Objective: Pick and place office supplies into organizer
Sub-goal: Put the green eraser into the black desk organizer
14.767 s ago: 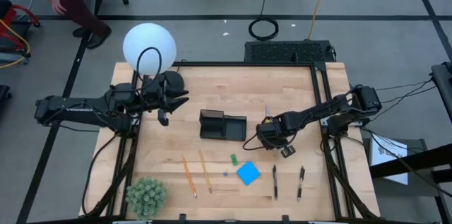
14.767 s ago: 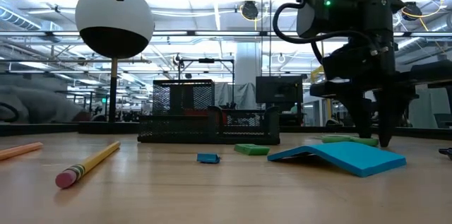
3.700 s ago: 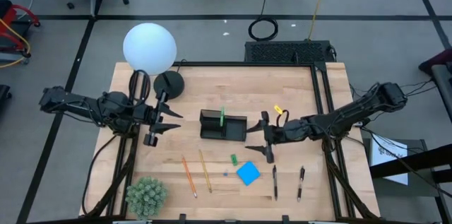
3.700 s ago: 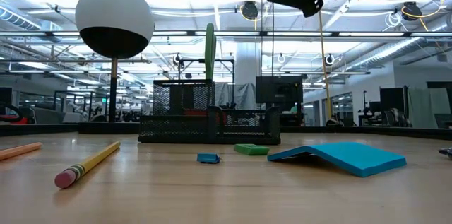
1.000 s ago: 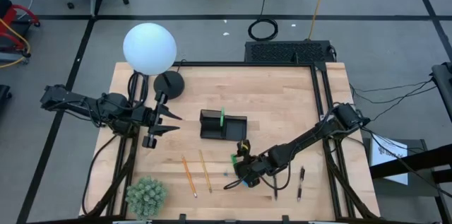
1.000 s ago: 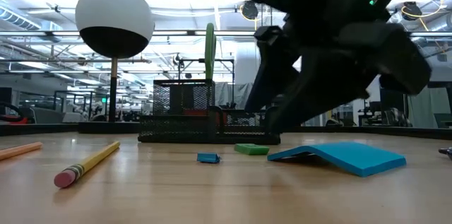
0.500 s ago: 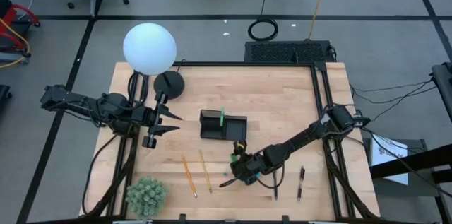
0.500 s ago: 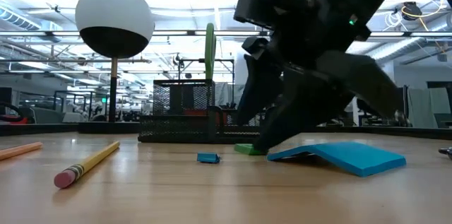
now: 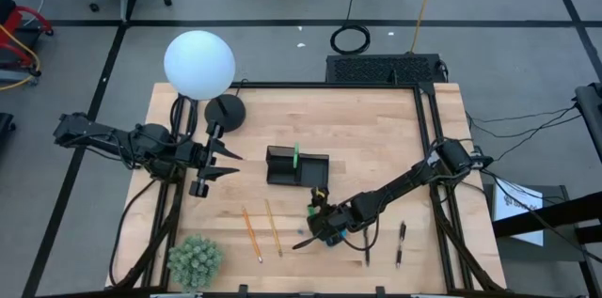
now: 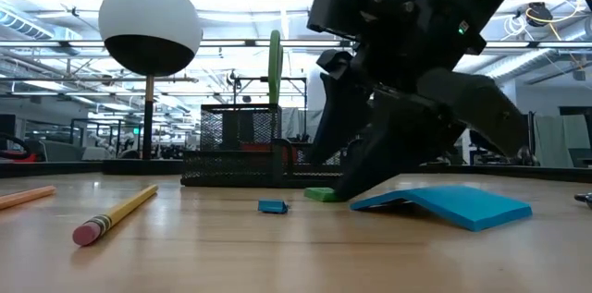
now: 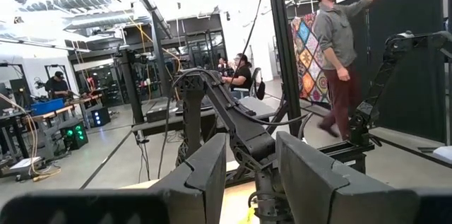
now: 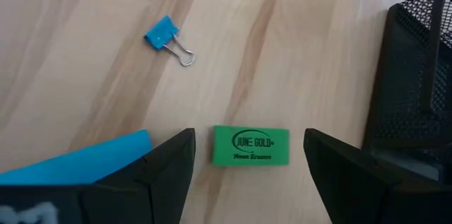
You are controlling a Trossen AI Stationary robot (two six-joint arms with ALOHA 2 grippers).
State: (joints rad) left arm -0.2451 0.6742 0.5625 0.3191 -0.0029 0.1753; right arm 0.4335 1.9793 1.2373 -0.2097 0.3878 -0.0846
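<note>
The right gripper [image 12: 247, 155] is lowered over the front half of the tabletop [image 9: 376, 138], between the organizer and the front edge. Its jaws stand wide apart and hold nothing. The green eraser [image 12: 251, 146] lies flat on the wood, centred in the gap between the two fingers [image 12: 166, 167]; the wrist view does not show whether either finger touches it.

The black mesh organizer [image 9: 296, 166] sits near the middle of the tabletop, just beyond the eraser. The green-handled scissors [image 9: 294, 155] stand upright in it. Two pencils [image 9: 262, 231] lie near the front edge, left of the gripper. Two pens [image 9: 401, 243] lie near the front edge, to its right. The blue pad [image 10: 453, 205] lies just beside the eraser, one corner lifted off the wood. A blue binder clip [image 12: 168, 37] lies apart from both.

The left gripper [image 9: 212, 162] waits near the left edge, jaws open and empty.

Hazards at this stage, as judged:
- The pad's edge lies close to one finger. Closing may pinch the pad together with the eraser.
- The eraser is low and flat. Closing too high would let the fingers slip over it or tip it aside.
- The organizer wall is near the other finger. A sideways correction may strike it and shift the organizer.
</note>
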